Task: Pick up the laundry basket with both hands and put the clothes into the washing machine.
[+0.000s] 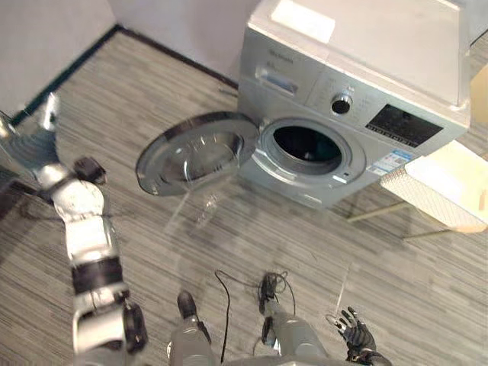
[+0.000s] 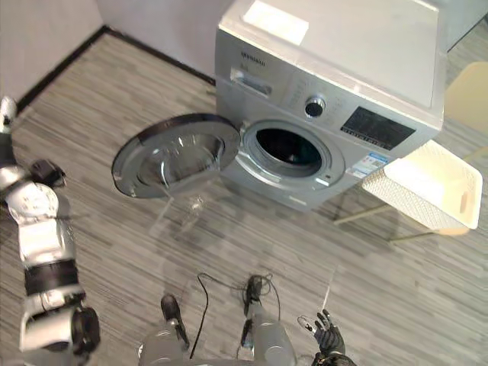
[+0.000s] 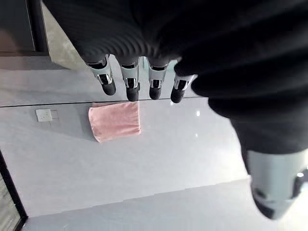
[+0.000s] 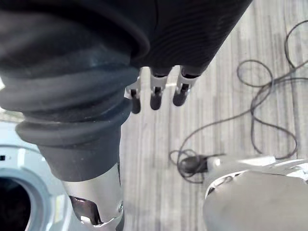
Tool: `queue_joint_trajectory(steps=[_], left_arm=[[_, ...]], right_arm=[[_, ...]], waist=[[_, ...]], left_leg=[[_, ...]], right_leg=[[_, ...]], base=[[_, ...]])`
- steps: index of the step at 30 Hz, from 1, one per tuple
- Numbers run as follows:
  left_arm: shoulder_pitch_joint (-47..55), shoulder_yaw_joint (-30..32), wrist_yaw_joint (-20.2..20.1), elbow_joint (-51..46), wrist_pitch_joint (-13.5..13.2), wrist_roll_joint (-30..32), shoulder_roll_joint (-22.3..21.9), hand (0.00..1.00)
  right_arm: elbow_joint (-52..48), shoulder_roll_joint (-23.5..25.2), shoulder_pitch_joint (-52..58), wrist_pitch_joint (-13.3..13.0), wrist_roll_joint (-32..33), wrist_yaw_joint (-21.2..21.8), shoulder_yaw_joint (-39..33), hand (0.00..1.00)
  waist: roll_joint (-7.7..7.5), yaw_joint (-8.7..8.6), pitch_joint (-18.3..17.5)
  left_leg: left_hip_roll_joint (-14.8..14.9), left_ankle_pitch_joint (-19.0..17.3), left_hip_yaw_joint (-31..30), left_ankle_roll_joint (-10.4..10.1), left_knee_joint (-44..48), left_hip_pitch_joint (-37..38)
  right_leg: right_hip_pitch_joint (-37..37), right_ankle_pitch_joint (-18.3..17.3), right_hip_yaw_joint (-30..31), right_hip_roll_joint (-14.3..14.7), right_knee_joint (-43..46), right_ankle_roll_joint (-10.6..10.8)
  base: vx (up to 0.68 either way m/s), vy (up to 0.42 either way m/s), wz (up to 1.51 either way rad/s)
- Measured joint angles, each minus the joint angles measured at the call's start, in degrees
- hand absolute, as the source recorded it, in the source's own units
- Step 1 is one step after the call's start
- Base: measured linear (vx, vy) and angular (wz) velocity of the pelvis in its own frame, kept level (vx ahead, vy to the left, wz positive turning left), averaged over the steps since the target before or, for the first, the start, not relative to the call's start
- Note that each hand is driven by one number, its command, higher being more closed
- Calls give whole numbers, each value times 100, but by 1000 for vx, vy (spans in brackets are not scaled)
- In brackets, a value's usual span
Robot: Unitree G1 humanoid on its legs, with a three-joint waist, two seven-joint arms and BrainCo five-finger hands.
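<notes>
The silver washing machine (image 1: 358,84) stands ahead with its round door (image 1: 194,152) swung open to the left and its dark drum (image 1: 307,146) showing. A white mesh laundry basket (image 1: 438,191) rests on a pale wooden stand to the machine's right; I cannot make out its contents. My right hand (image 1: 354,332) hangs low near the view's bottom edge, open with fingers spread, well short of the basket. Its fingers (image 4: 156,94) point at the floor. My left arm is raised out to the far left, and the left hand (image 3: 130,79) is open with straight fingers, holding nothing.
A striped grey floor (image 1: 320,252) lies between me and the machine. The open door juts out low over the floor at the left. Walls close the back left corner. Past my left hand a pink cloth (image 3: 115,120) hangs on a pale wall.
</notes>
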Motion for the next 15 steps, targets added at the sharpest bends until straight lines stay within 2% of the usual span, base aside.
queue_joint_trajectory(steps=[1, 2, 4, 5, 6, 7, 8, 9, 10, 13, 15], left_arm=[[-423, -216, -215, 644, -3, -109, 270, 0], [-580, -294, -290, 902, -6, -193, 341, 0], [-1045, -548, -626, 1791, 26, -677, 449, 0], [-1101, -577, -690, 1930, 51, -709, 442, 0], [-1167, -668, -878, 2208, 99, -781, 428, 0], [-1196, -814, -1036, 2445, 130, -890, 388, 0], [-1230, -877, -1107, 2566, 128, -987, 316, 0], [-1318, -840, -976, 2717, -48, -1196, 64, 0], [-1398, -767, -900, 2728, -179, -1369, -66, 0], [-1379, -826, -975, 2919, -305, -1511, -167, 0], [-1259, -836, -979, 2977, -390, -1511, -416, 0]], right_arm=[[-179, -5, 4, -7, 43, 27, 27, 0], [-266, -9, 1, -14, 59, 25, 69, 0], [-714, -15, 16, -31, 234, 33, 356, 0], [-854, -14, 18, -34, 272, 41, 427, 0], [-1115, -13, 23, -81, 384, 93, 533, 0], [-1321, -6, 38, -107, 512, 152, 586, 0], [-1381, 3, 62, -119, 551, 159, 588, 0], [-1482, 11, 126, -147, 570, 158, 588, 0], [-1466, 37, 260, -171, 609, 155, 576, 0], [-1343, 82, 405, -183, 678, 116, 568, 0], [-1132, 251, 389, -192, 662, 72, 449, 0]], waist=[[-15, -1, 53], [-32, -2, 92], [-105, -9, 177], [-125, -4, 201], [-137, 8, 227], [-145, -15, 249], [-164, -17, 272], [-198, 3, 306], [-205, 15, 308], [-221, 39, 299], [-227, 93, 297]], left_leg=[[79, -95, 3, 25, 243, -283], [108, -138, 7, 31, 366, -385], [376, -381, 68, 31, 848, -725], [447, -466, 98, 25, 969, -788], [631, -618, 149, 13, 1178, -914], [770, -689, 211, 75, 1258, -994], [818, -701, 255, 88, 1267, -1001], [903, -698, 305, 136, 1267, -1015], [930, -699, 307, 141, 1288, -1049], [925, -698, 316, 131, 1370, -1044], [877, -722, 339, 170, 1368, -946]], right_leg=[[-202, 76, 33, 23, -1, 32], [-264, 110, 56, 40, -1, 47], [-481, 294, 129, 157, -13, 98], [-522, 379, 165, 207, -20, 108], [-625, 677, 243, 324, -64, 112], [-713, 1178, 282, 445, -197, 137], [-747, 1353, 305, 493, -244, 230], [-843, 1604, 382, 544, -245, 312], [-881, 1714, 379, 577, -244, 180], [-839, 1720, 388, 564, -243, 173], [-756, 1787, 386, 514, -243, 94]], base=[[-67, -4, -14], [-55, 3, -26], [-51, 7, -43], [-59, 16, -64], [-51, 37, -69], [-48, 51, -67], [-33, 80, -61], [-2, 101, -40], [14, 110, -25], [57, 116, 1], [43, 105, 3]])
